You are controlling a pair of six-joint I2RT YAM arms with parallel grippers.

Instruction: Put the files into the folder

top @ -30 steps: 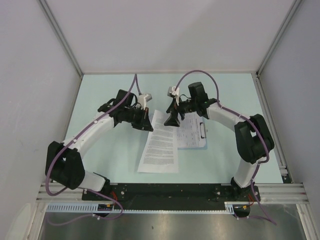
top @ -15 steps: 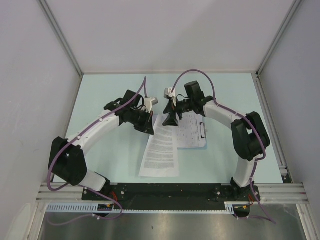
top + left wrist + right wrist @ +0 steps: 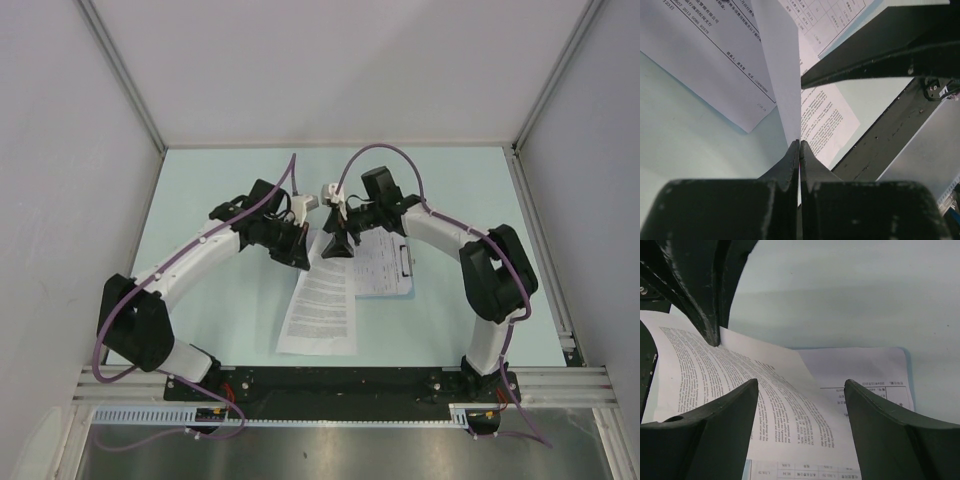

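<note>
One of the files, a white sheet (image 3: 320, 305) printed with text, lies slantwise on the pale mint table with its far left corner lifted. My left gripper (image 3: 300, 250) is shut on that corner. In the left wrist view the paper's edge (image 3: 782, 75) rises straight out of the closed fingertips (image 3: 799, 146). The folder (image 3: 395, 268), a pale-blue clipboard with a tabled sheet on top, lies just right of the lifted sheet and partly under it. My right gripper (image 3: 336, 246) hovers open over the lifted sheet's far end. Its fingers (image 3: 740, 400) straddle the curved text page (image 3: 790, 405), and the folder (image 3: 880, 367) lies beyond.
Grey walls close in the table at the left, back and right. A metal rail (image 3: 560, 300) runs along the right edge. Both arm bases sit on the black bar (image 3: 340, 380) at the near edge. The two grippers are close together near the table's middle.
The right gripper has shifted a little to the left, over the sheet's lifted end, and its jaws have narrowed slightly. The left gripper carried the sheet's corner slightly toward the near edge.
</note>
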